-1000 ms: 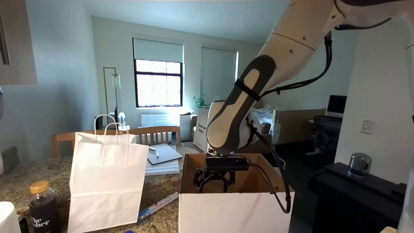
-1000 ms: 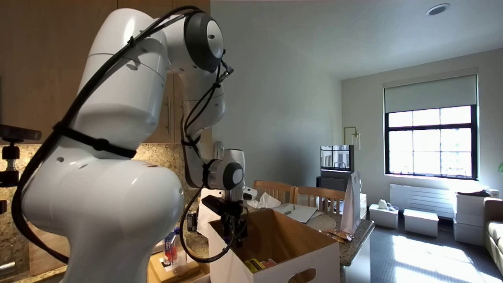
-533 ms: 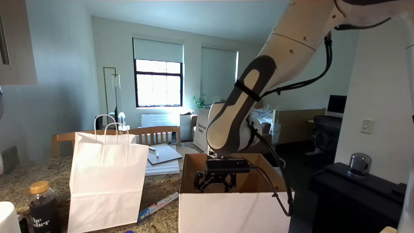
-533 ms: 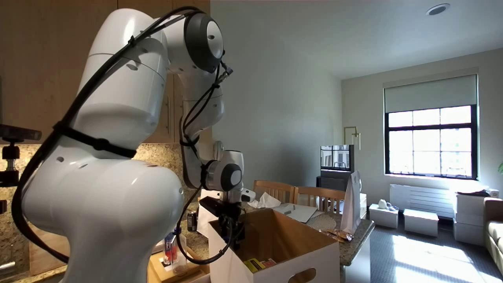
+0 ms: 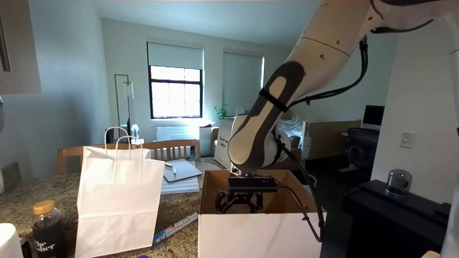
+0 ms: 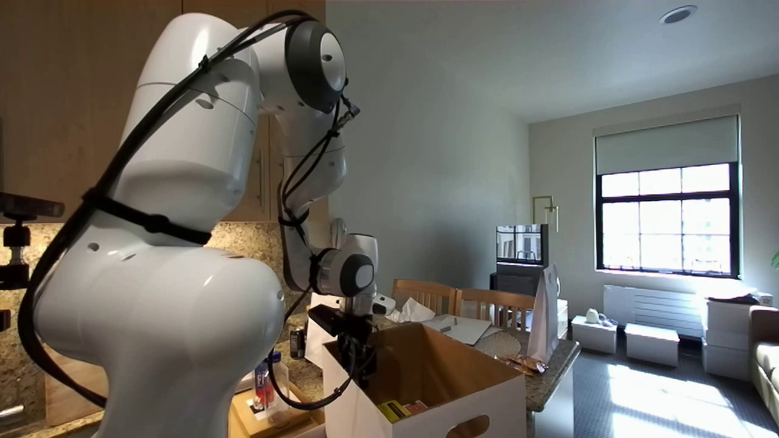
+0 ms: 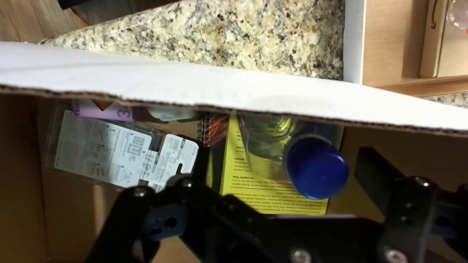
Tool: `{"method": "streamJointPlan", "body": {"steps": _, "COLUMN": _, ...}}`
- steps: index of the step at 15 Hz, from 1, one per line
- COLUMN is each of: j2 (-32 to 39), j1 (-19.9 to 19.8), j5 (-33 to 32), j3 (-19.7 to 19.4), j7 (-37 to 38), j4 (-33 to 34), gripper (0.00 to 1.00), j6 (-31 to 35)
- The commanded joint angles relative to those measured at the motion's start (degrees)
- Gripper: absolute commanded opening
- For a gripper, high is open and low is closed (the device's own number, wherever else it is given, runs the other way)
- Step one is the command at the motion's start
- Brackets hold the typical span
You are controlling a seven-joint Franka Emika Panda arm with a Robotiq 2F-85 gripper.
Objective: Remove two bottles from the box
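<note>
Though near the bottle [image 7: 303, 157], gripper [image 7: 283, 160] wide and clear.

The gripper [image 5: 239, 210] has been lowered slightly into the box [image 5: 258, 236] — and eased toward its white-fronted edge — while the black cable [image 5: 321, 224] has been carried lower.

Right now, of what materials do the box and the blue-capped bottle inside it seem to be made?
The box: cardboard, it seems; matte white outside, brown inside, with a rough brown cut edge.
The bottle: clear, glossy, probably plastic, though glass is possible; the yellow printed surface beneath shows through.
Its blue cap: likely smooth plastic, with a soft shine.
</note>
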Motion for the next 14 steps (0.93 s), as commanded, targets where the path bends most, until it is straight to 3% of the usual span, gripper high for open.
{"method": "streamJointPlan", "body": {"steps": 1, "j2": -0.64, "j1": -1.26, "j5": 3.07, "j3": 1.05, "j7": -3.39, "j4": -0.81, "gripper": 1.00, "j6": -0.43}}
{"method": "streamJointPlan", "body": {"steps": 14, "j2": -0.49, "j1": -0.72, "j5": 4.03, "j3": 1.21, "j7": -4.57, "j4": -0.39, "gripper": 1.00, "j6": -0.49}}
